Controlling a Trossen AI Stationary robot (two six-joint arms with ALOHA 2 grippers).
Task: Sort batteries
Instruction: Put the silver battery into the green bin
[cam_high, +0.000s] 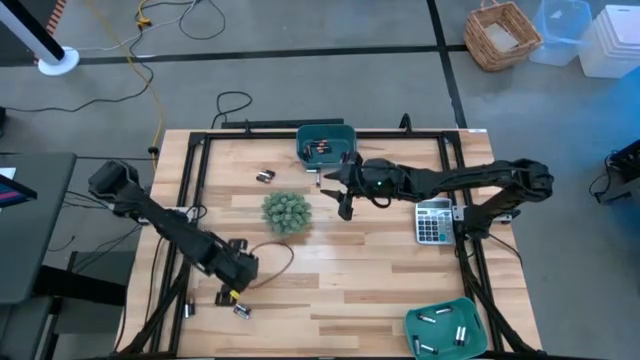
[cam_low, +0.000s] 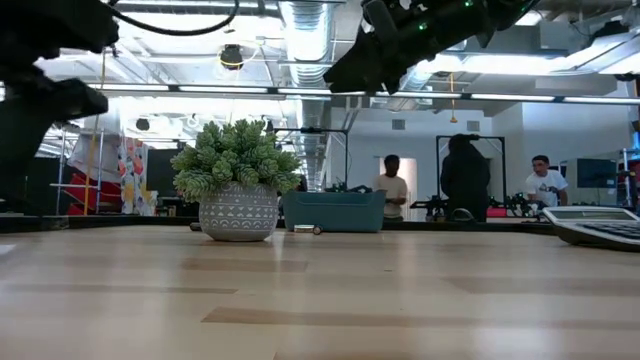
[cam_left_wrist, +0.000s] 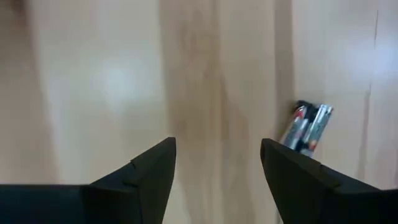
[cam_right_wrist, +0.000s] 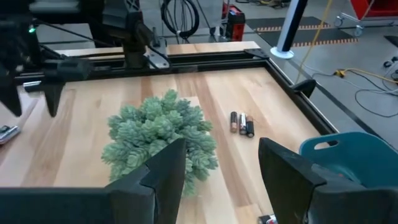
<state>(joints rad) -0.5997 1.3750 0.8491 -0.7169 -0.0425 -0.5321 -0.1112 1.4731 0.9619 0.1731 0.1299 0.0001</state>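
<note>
My left gripper (cam_left_wrist: 217, 168): fingers parted, holding nothing, batteries (cam_left_wrist: 306, 127) just beside | my right gripper (cam_right_wrist: 221, 165): fingers apart, empty, beside plant (cam_right_wrist: 158, 142)

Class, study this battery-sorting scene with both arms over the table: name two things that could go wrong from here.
1. The left pincer is open above bare wood, with the batteries off to one side of its fingers; closing now might catch nothing, or nudge them and set them rolling.
2. The right pincer hangs open beside the potted plant; a low sweep toward the batteries near the teal bin could tip the plant.
</note>
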